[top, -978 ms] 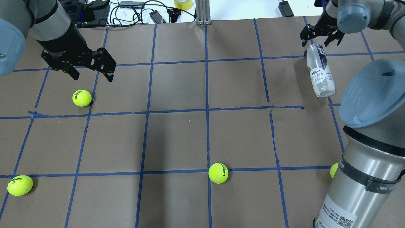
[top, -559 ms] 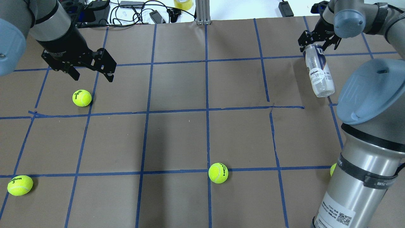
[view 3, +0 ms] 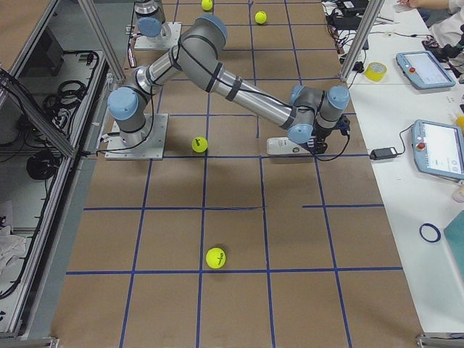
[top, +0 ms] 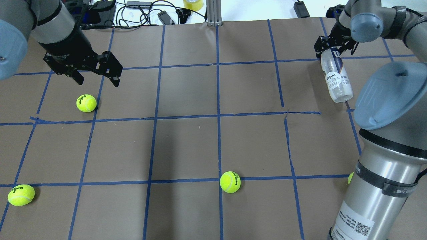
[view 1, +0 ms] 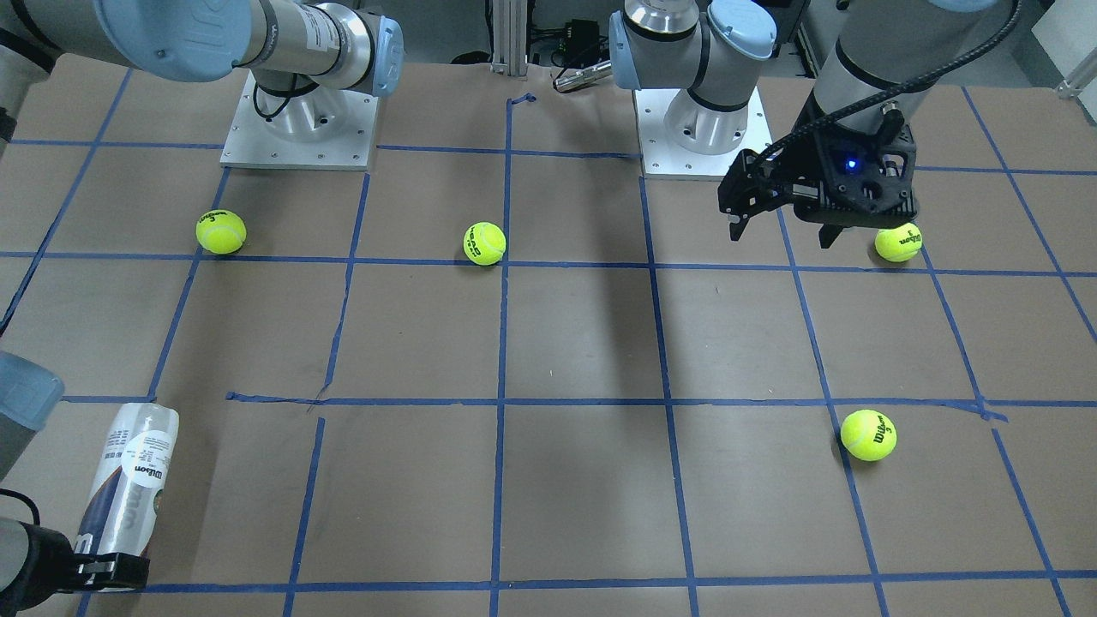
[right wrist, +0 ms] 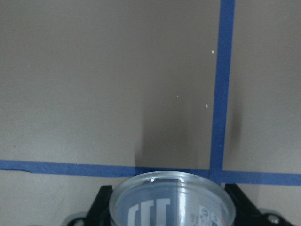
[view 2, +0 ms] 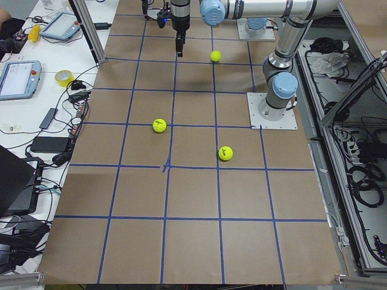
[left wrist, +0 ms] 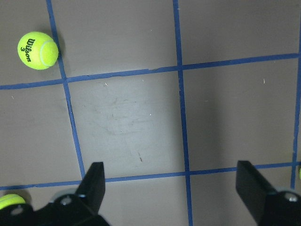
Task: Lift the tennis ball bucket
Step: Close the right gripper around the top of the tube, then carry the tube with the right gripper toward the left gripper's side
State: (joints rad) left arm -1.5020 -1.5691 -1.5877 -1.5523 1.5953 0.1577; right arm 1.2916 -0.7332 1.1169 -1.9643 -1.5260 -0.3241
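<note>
1. Tennis ball bucket (top: 336, 80): lying on its side on the worktop (top: 186, 93), far right in the overhead view, slanted across a blue tape line (top: 348, 57).
2. Right gripper (top: 335, 49): set over the bucket's end farthest from the robot; fingers (right wrist: 104, 205) close on either side of the clear wall; clamped or merely straddling, cannot tell.
3. Left gripper (top: 98, 81): hanging above the worktop, fingers spread wide, holding nothing.
4. Wilson tennis ball (top: 86, 103): on the worktop near the left gripper, well apart from the bucket.
</note>
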